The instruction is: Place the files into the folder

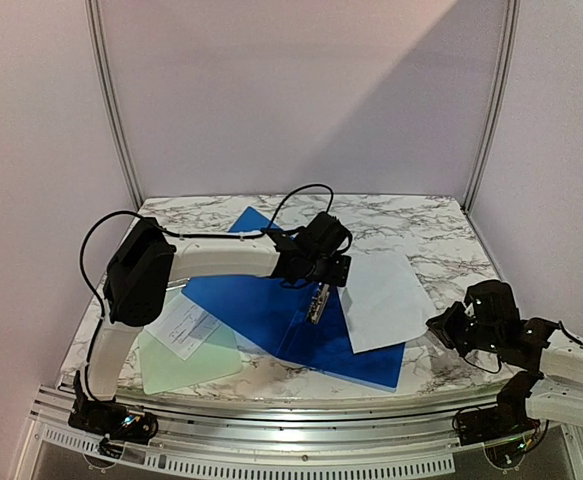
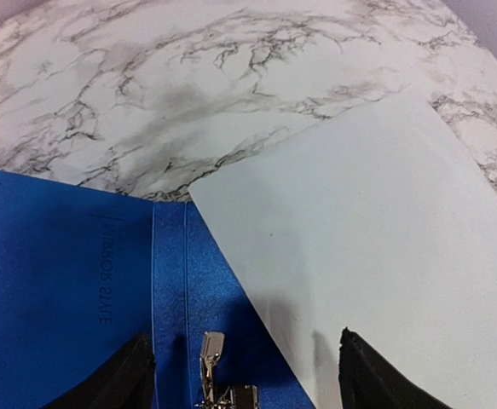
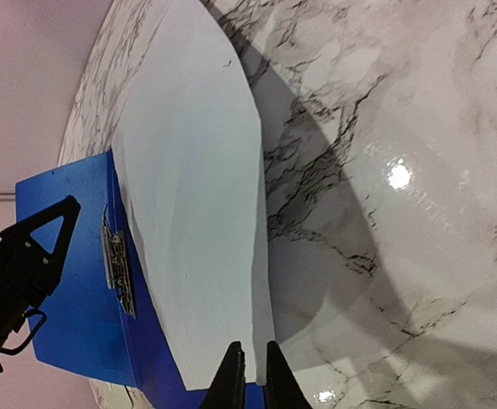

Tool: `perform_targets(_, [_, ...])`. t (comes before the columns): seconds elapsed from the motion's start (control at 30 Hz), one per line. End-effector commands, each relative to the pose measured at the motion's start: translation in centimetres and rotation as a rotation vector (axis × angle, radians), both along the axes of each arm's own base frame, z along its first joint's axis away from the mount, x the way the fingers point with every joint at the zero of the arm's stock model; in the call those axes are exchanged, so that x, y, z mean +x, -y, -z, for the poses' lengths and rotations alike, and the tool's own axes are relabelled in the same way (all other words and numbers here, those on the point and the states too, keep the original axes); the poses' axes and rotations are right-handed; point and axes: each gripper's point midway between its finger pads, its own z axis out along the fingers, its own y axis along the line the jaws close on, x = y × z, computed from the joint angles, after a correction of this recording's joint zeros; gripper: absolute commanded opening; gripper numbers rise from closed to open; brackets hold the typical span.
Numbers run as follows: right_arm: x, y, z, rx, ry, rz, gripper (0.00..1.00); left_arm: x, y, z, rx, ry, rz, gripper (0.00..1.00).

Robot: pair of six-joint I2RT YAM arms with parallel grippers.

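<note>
The blue folder (image 1: pixel 261 315) lies open on the marble table, its metal clip (image 2: pixel 212 366) on the spine. The large white sheet (image 1: pixel 381 298) lies partly over the folder's right half and partly on the marble. My left gripper (image 1: pixel 318 298) hovers over the clip, open and empty; in the left wrist view (image 2: pixel 246 383) its fingers straddle the clip and the sheet's edge (image 2: pixel 367 230). My right gripper (image 1: pixel 449 330) is shut on the sheet's near right edge (image 3: pixel 205 213), which is raised and casts a shadow; its fingertips (image 3: pixel 252 379) nearly meet. The small printed slip (image 1: pixel 186 328) lies at the left.
A pale green sheet (image 1: pixel 186 362) lies under the slip at the front left. The left arm (image 1: pixel 201 262) stretches across above the folder. Metal corner posts (image 1: pixel 116 110) and pink walls surround the table. The front rail (image 1: pixel 271 425) runs along the near edge.
</note>
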Motion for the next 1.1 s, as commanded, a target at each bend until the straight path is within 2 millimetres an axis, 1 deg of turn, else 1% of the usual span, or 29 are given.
perform_targets(0.0, [-0.5, -2.4, -0.4, 0.028, 0.025, -0.088, 0.1, 0.9, 0.8, -1.0, -0.012, 0.022, 0.035, 0.74])
perform_targets(0.13, [-1.2, -5.0, -0.7, 0.008, 0.036, -0.188, 0.09, 1.4, 0.7, -0.3, 0.0, 0.014, 0.043, 0.73])
perform_targets(0.23, [-2.0, -6.7, -0.3, -0.026, 0.027, -0.25, 0.09, 1.5, 0.5, -0.3, 0.006, 0.016, 0.045, 0.73])
perform_targets(0.33, [-2.5, -7.9, 0.2, -0.047, 0.018, -0.289, 0.08, 1.6, 0.4, -0.3, 0.007, 0.017, 0.045, 0.73])
perform_targets(0.47, [-2.7, -8.2, 0.7, -0.057, 0.003, -0.296, 0.04, 1.5, 0.3, -0.3, 0.013, 0.016, 0.047, 0.72])
perform_targets(0.53, [-2.7, -8.1, 0.7, -0.06, 0.004, -0.291, 0.0, 1.5, 0.1, -0.2, 0.015, 0.017, 0.046, 0.72])
perform_targets(0.57, [-2.7, -7.9, 0.6, -0.064, 0.005, -0.286, 0.0, 1.5, 0.1, -0.2, 0.014, 0.017, 0.045, 0.72])
perform_targets(0.73, [-2.5, -7.4, -0.2, -0.064, 0.029, -0.261, 0.0, 1.5, 0.0, 0.1, 0.013, 0.013, 0.047, 0.72])
perform_targets(0.83, [-2.7, -7.7, -0.5, -0.033, 0.025, -0.268, 0.0, 1.4, -0.2, 0.0, 0.016, 0.016, 0.043, 0.72])
perform_targets(1.0, [-3.5, -8.8, 0.1, -0.005, 0.0, -0.292, 0.0, 1.4, -0.5, -0.2, 0.019, 0.02, 0.039, 0.72])
perform_targets(1.07, [-3.6, -8.9, 0.4, -0.005, -0.005, -0.291, 0.0, 1.3, -0.7, -0.1, 0.022, 0.019, 0.036, 0.72])
